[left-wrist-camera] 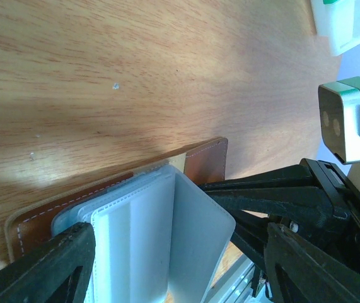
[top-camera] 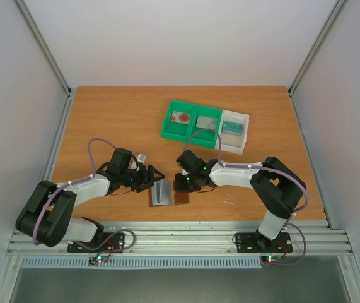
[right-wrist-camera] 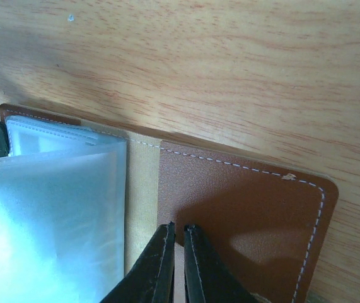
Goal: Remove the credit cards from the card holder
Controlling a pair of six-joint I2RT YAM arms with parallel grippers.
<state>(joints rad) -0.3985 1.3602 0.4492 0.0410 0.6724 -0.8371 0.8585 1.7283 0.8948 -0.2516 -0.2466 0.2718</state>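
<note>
- Left claw [top-camera: 154, 178] stands wide open at the 9 o'clock side of the card holder [top-camera: 167, 193]. In its wrist view the two black fingers [left-wrist-camera: 47, 268] straddle the holder's pale blue-grey pockets [left-wrist-camera: 142, 246], one on each side. I cannot tell whether either finger touches them.
- Right claw [right-wrist-camera: 176, 235] is closed to a hairline gap with nothing between its jaws. Its tips are down on the brown flap [right-wrist-camera: 243, 208] of the holder, just at 3 o'clock of the tan spine strip [right-wrist-camera: 140, 189].
- Seen from above, the card holder lies open on the table [top-camera: 104, 120], at 6 o'clock of the table's middle and close to the near edge. It sits between the two claws.
- From above, the pale pockets make up the holder's 9 o'clock half and the brown flap its 3 o'clock half.
- One translucent leaf [left-wrist-camera: 202, 233] stands up from the stack of pockets instead of lying flat.
- White stitching runs along the edge of the brown flap and round its rounded corner.
- A green-and-white tray [top-camera: 173, 134] sits at 12 to 1 o'clock of the holder, well apart from it.
- A red-marked card [top-camera: 181, 117] lies in the tray's 9 o'clock green compartment, and a teal card [top-camera: 232, 127] lies in the white compartment at its 3 o'clock end.
</note>
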